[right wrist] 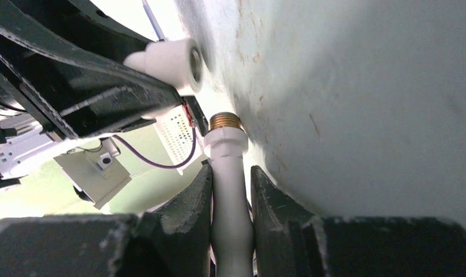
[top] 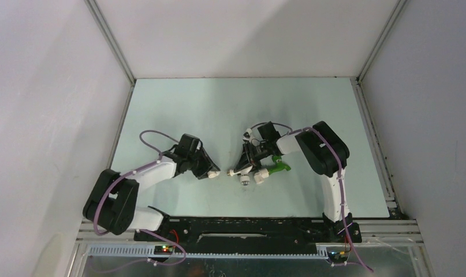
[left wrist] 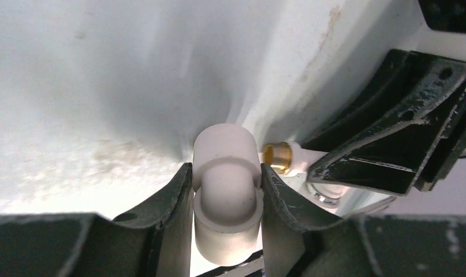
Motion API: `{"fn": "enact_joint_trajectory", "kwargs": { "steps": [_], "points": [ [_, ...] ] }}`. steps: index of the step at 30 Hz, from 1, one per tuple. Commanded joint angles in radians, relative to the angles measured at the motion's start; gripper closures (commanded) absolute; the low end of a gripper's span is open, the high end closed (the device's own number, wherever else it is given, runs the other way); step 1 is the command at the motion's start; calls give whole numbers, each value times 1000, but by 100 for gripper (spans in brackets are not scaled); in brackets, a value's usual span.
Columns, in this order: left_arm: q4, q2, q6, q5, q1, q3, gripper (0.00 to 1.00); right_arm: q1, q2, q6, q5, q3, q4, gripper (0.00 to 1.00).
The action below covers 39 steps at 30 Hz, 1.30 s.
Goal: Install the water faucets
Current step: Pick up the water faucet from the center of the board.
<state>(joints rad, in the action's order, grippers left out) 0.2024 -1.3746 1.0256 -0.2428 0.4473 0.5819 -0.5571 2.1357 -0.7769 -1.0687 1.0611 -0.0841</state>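
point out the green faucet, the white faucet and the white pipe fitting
green faucet (top: 280, 165): top external view, on its green body
white faucet (right wrist: 231, 196): right wrist view, on its white stem
white pipe fitting (left wrist: 226, 187): left wrist view, on its rounded middle

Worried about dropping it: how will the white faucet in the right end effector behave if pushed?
Probably stiff: the white faucet looks like moulded plastic. Its smooth round stem may twist within the right end effector. The brass thread may weight that tip.
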Motion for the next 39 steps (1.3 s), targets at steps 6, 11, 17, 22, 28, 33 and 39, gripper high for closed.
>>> {"fn": "enact_joint_trajectory", "kwargs": {
  "steps": [6,11,17,22,28,33,39],
  "points": [
    [184,239,-333,8,-85,223,100,91,-391,128,107,-12,144,100],
    [153,359,-382,-75,-127,297,100,126,-588,264,123,89,303,100],
    [-70,446,-285,-296,-157,311,100,175,-779,351,54,160,400,100],
    [-406,424,-92,-543,-170,284,100,192,-881,463,-14,252,453,100],
    [-343,470,-322,-627,-171,286,100,175,-913,565,51,361,565,100],
    [-479,552,-405,-670,-171,233,100,138,-911,632,73,439,641,100],
    [-691,547,-251,-753,-163,208,100,25,-871,720,138,564,769,100]
  ]
}}
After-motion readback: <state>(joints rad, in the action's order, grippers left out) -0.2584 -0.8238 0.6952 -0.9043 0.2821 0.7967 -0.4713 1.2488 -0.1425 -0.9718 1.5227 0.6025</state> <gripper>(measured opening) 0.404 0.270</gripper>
